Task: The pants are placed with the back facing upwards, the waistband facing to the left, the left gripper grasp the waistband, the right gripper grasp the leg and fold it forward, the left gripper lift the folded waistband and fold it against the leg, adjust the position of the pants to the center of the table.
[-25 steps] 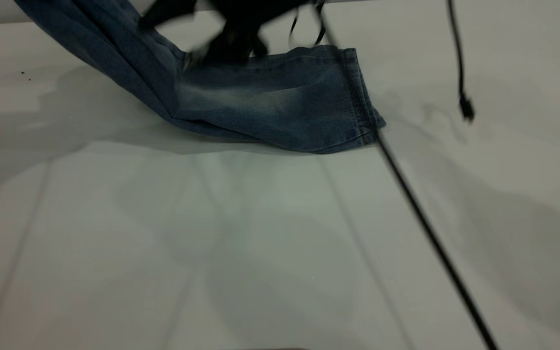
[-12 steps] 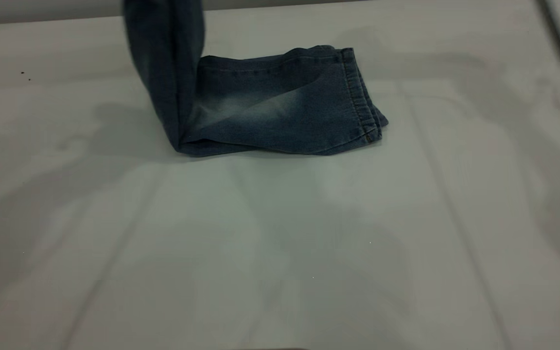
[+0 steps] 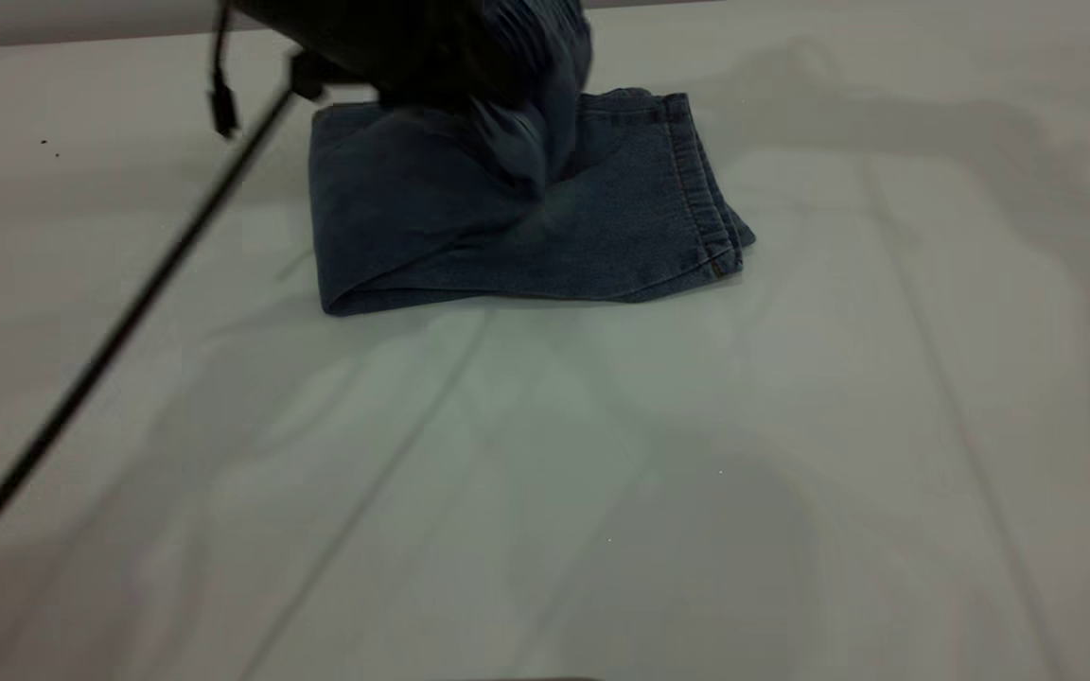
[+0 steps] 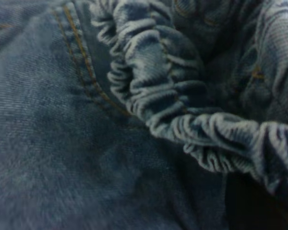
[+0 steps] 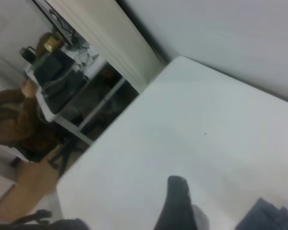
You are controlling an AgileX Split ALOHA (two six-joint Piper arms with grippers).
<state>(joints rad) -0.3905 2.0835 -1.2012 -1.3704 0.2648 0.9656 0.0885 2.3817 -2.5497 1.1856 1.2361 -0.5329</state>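
Observation:
The pants (image 3: 526, 236) lie folded on the far middle of the table (image 3: 602, 492), with the leg (image 3: 630, 218) flat and its stitched hem (image 3: 696, 180) to the right. My left gripper (image 3: 498, 57) hovers over them as a dark mass, shut on the waistband (image 3: 554, 33), which it holds raised above the leg. The left wrist view is filled by the ruffled waistband (image 4: 182, 96) hanging over flat denim (image 4: 48, 143); the fingers are hidden. My right gripper (image 5: 201, 213) is off the cloth above bare table, open, with one finger (image 5: 175, 201) showing and a corner of the pants (image 5: 264, 215) beside it.
A black cable with a plug (image 3: 221, 104) hangs from the left arm, and a thin black line (image 3: 110, 350) runs diagonally to the front left. Past the table's edge (image 5: 110, 139), the right wrist view shows a person's brown sleeve (image 5: 14, 120) and a cluttered desk (image 5: 62, 76).
The left gripper has swung the waistband from the far left up and over to the right, above the leg. The fold at the left now lies flat. The right arm has left the exterior view.

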